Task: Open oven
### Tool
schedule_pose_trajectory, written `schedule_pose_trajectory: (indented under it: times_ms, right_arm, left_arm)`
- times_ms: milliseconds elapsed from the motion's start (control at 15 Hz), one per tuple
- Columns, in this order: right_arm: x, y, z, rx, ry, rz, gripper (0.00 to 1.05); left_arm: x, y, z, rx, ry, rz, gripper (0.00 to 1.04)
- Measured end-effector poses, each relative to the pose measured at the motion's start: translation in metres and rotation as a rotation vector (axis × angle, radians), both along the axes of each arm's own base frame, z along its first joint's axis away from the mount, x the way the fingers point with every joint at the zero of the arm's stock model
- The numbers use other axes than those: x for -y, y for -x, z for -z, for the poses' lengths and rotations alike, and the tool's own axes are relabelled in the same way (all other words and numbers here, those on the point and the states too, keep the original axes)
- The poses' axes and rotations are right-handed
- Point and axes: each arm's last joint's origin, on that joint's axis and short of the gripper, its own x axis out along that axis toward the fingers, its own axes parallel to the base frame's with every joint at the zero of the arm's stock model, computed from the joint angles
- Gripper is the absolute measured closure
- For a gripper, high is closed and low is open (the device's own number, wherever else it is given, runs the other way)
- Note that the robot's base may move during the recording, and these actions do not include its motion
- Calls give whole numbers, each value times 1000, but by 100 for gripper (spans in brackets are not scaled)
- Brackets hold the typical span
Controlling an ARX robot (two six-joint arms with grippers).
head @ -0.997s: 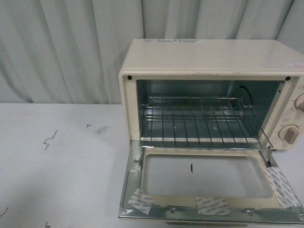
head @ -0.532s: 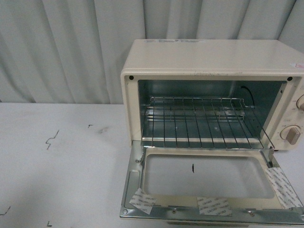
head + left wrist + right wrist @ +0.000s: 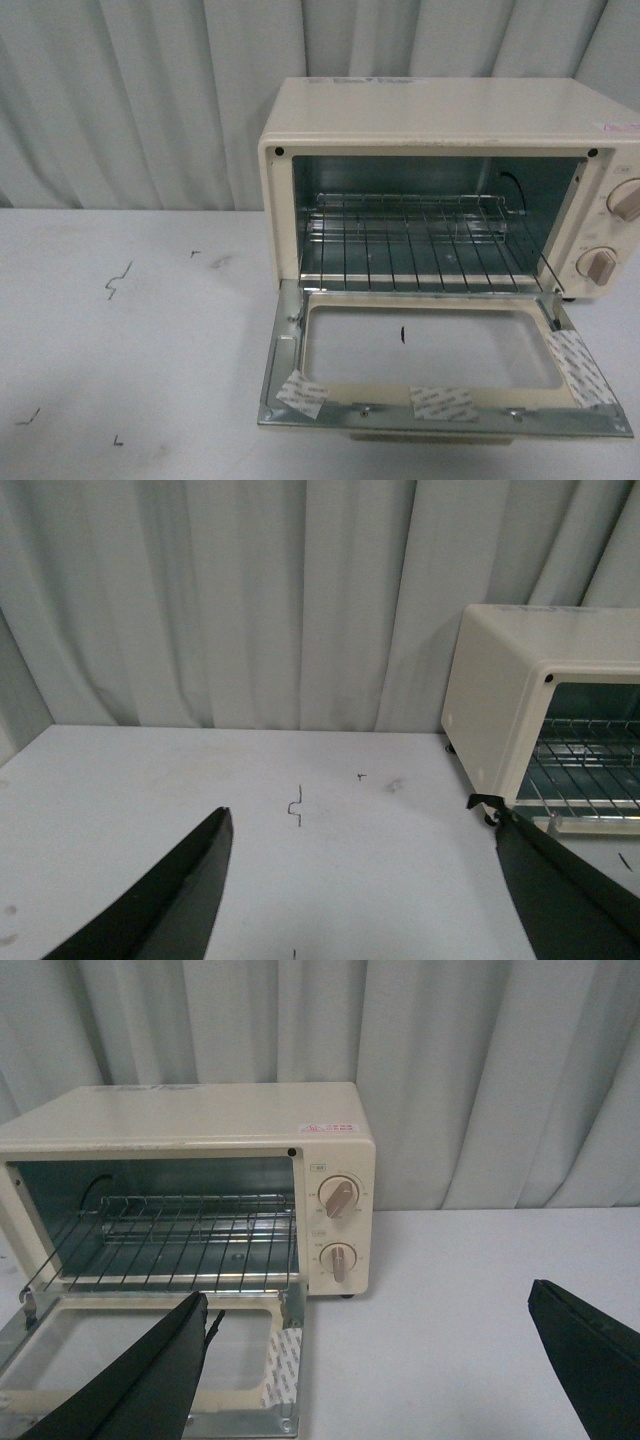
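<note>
The cream-white oven (image 3: 440,105) stands at the right of the white table, its door (image 3: 440,418) dropped open and lying flat toward me. Strips of tape are stuck on the door's inner frame. The wire rack (image 3: 410,235) shows inside, and two round knobs (image 3: 598,265) sit on the right panel. Neither arm appears in the front view. My left gripper (image 3: 363,818) is open over bare table, left of the oven (image 3: 500,710). My right gripper (image 3: 368,1293) is open in front of the oven (image 3: 200,1115), one finger (image 3: 150,1380) over the door's corner (image 3: 285,1360).
A grey-white curtain (image 3: 130,100) hangs close behind the table and oven. The tabletop (image 3: 120,340) left of the oven carries small black marks (image 3: 118,280). More white tabletop (image 3: 470,1320) lies to the right of the oven.
The oven sits slightly further left and higher in the front view, so both knobs show more fully. Its door lies open throughout.
</note>
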Motion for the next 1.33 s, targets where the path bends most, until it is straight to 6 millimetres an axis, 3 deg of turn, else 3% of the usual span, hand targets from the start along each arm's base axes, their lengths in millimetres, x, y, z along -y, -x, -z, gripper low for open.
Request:
schedule_pose_trajectory:
  times_ms: [66, 133, 1330]
  right_arm:
    - [0, 0, 0, -2, 0, 0, 6]
    - [0, 0, 0, -1, 0, 0, 6]
    - [0, 0, 0, 2, 0, 0, 6]
  left_arm:
    - [0, 0, 0, -1, 0, 0, 9]
    - [0, 0, 0, -1, 0, 0, 5]
    - [0, 0, 0, 1, 0, 0, 7]
